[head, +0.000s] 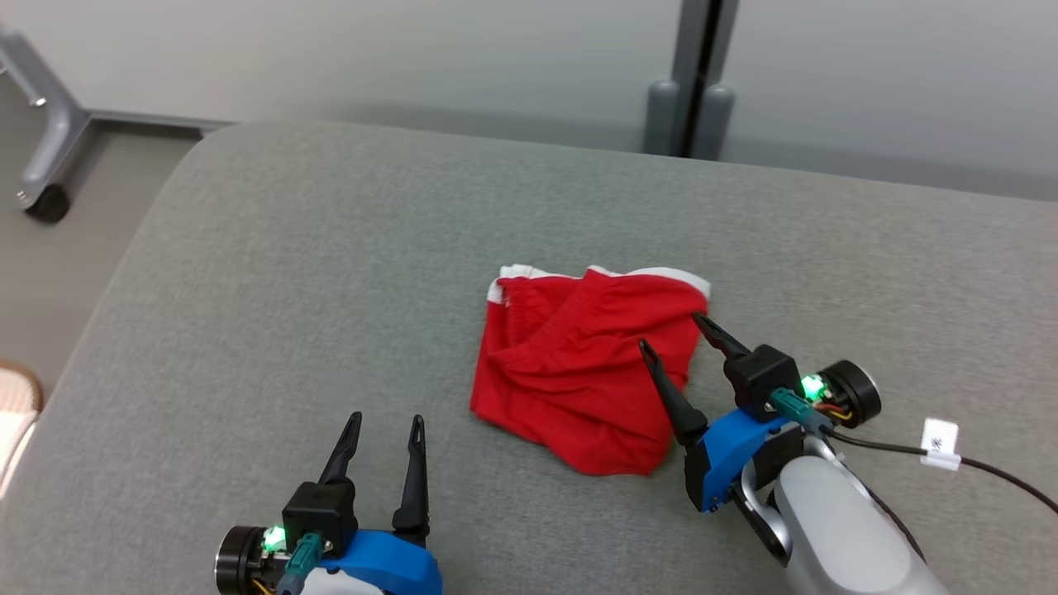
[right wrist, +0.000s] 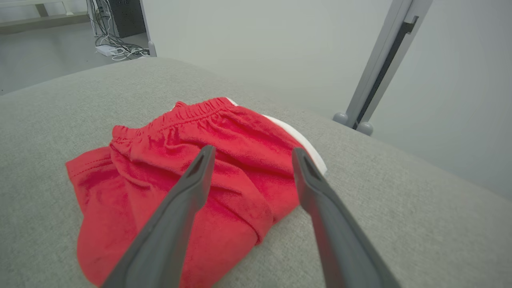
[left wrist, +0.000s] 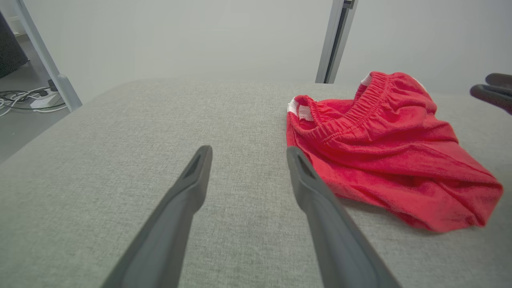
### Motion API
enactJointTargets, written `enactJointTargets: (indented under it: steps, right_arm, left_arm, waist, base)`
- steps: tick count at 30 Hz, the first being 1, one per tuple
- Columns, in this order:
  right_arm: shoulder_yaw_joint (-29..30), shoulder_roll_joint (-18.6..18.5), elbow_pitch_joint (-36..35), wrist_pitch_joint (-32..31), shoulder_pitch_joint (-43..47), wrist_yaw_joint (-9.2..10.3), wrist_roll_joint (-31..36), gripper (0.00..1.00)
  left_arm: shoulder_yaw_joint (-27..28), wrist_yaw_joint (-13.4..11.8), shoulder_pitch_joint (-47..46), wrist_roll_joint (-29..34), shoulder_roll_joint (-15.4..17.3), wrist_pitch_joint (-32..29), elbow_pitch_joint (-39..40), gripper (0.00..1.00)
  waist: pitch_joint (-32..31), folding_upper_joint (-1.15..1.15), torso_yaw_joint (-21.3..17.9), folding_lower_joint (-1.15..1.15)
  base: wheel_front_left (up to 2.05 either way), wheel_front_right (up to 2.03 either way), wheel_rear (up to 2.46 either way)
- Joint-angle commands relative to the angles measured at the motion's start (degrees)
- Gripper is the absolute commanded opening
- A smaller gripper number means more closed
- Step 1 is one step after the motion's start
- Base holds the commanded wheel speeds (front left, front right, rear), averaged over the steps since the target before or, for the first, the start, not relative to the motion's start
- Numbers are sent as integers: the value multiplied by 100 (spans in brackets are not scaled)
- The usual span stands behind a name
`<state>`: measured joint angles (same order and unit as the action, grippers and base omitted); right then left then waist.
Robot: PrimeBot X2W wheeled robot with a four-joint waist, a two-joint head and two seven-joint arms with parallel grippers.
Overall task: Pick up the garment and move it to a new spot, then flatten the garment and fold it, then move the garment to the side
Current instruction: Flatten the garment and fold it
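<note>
- Two sets of jaws stand wide open and empty: left gripper (head: 386,420), right gripper (head: 671,332).
- Garment (head: 570,372) lies rumpled mid-cushion (head: 331,273), right gripper over its edge.
- Neither flat nor neatly folded: this fits awaiting pick-up, or relocated and awaiting flattening.

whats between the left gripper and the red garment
Nothing but bare grey upholstery. The head view shows a strip of it separating the open left gripper from the near edge of the red garment.
</note>
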<state>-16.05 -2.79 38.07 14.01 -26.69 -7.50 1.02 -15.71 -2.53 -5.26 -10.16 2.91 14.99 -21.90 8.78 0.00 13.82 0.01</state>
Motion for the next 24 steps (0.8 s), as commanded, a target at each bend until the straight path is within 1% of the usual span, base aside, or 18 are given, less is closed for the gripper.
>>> enactJointTargets:
  steps: [1,6,13,14,15,16,18,24]
  right_arm:
    - [-42,-37,125,-34,-136,1,57,100]
    - [-205,-138,655,-32,-586,1,300,100]
    - [-371,-198,1075,39,-964,2,545,100]
    - [-369,-196,1111,39,-994,2,558,73]
    - [-355,-193,1154,50,-1033,2,565,42]
    - [-339,-189,1183,61,-1064,1,567,0]
    - [-306,-179,1225,81,-1098,2,589,0]
    - [-522,-154,1033,117,-1217,2,665,0]
  left_arm:
    - [-20,-27,-97,-33,1,25,11,100]
    - [-127,-72,-130,-158,-2,25,64,100]
    - [-224,-132,-191,-251,1,25,118,100]
    - [-239,-141,-199,-272,0,25,121,100]
    - [-251,-143,-209,-285,-1,25,128,100]
    - [-257,-146,-221,-291,0,25,131,100]
    - [-271,-155,-236,-323,-1,25,152,100]
    - [-323,-145,-273,-336,-1,26,206,100]
  waist:
    - [201,0,239,-1]
    - [304,0,454,-1]
    - [407,0,526,-1]
    - [413,0,530,-1]
    - [418,0,534,-1]
    - [420,0,538,-1]
    - [434,0,545,-1]
    - [482,0,592,-1]
  base:
    - [0,0,0]
    - [0,0,0]
    - [0,0,0]
    - [0,0,0]
    - [0,0,0]
    - [0,0,0]
    - [0,0,0]
    - [0,0,0]
